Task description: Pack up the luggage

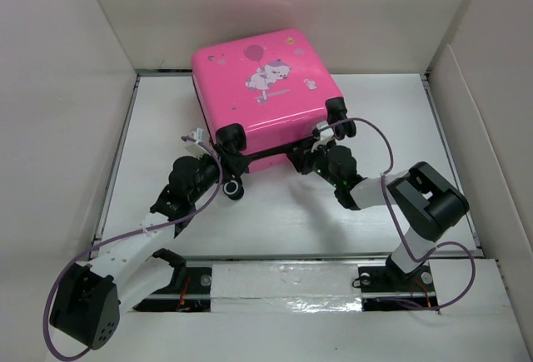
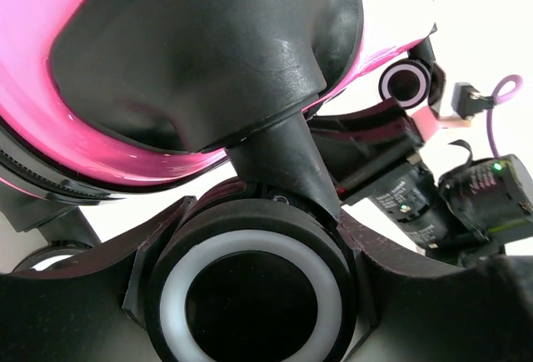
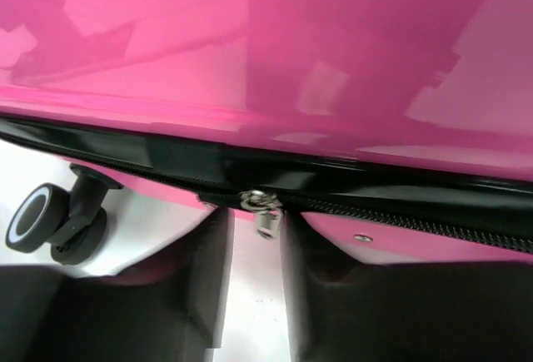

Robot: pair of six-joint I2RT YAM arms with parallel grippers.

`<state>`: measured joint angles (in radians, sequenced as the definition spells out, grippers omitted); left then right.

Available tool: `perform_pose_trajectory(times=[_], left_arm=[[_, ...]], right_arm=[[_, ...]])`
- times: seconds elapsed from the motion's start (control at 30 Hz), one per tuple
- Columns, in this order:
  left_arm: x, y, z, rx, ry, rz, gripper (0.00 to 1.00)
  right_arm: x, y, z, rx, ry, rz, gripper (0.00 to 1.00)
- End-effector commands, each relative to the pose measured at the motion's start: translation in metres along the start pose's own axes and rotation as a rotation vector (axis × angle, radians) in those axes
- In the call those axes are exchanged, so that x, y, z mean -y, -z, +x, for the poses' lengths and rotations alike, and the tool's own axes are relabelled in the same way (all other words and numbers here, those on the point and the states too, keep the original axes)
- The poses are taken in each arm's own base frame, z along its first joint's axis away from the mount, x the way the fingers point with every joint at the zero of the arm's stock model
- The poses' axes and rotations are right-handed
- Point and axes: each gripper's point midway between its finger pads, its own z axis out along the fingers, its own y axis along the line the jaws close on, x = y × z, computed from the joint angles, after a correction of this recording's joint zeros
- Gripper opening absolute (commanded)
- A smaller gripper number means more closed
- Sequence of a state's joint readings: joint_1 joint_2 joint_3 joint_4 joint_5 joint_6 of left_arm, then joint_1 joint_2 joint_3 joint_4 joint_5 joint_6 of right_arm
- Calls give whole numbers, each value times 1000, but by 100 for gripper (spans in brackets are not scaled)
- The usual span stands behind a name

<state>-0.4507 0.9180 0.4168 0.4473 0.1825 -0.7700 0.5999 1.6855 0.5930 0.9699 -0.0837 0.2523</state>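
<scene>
Bright-pink luggage [image 1: 250,116], cartoon-animal print, black wheels [image 3: 33,219]

Left arm [image 1: 133,245]: white link with a row of small dark holes; black blocky housing at one end.
Right arm [image 1: 429,200]: black boxy housing, white links either side.
Cables [image 1: 48,316]: thin, purple, looping loose off both arms.
Bases [image 1: 391,279]: black mounts, orange wires [image 1: 423,293] alongside.
Right fingers [image 3: 125,312]: broad, matte black.
Indicator [image 2: 497,165]: small green light on a black housing.
</scene>
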Motion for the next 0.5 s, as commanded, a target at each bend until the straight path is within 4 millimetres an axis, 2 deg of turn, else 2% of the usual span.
perform_pose_trajectory(times=[0.0,0.03,0.13,0.27,0.33,0.37,0.4,0.43,0.47], left_arm=[[84,13,-64,225,-61,298,0],[83,14,-64,227,-64,294,0],[82,14,-66,237,-68,286,0],[81,13,-67,241,-69,282,0],[81,13,-67,242,-70,281,0],[81,13,-67,242,-69,279,0],[80,13,-69,248,-73,274,0],[79,13,-69,248,-74,266,0],[79,14,-71,260,-78,259,0]], right_arm=[[-1,-13,-40,122,35,-34,26],[5,-9,-36,118,28,-19,16],[10,0,-35,128,21,-2,1],[17,11,-33,127,29,29,0],[18,18,-40,146,33,40,0],[26,21,-42,151,32,75,0],[30,24,-35,121,31,98,0],[35,27,-42,132,36,121,0],[48,32,-39,121,33,179,0]])
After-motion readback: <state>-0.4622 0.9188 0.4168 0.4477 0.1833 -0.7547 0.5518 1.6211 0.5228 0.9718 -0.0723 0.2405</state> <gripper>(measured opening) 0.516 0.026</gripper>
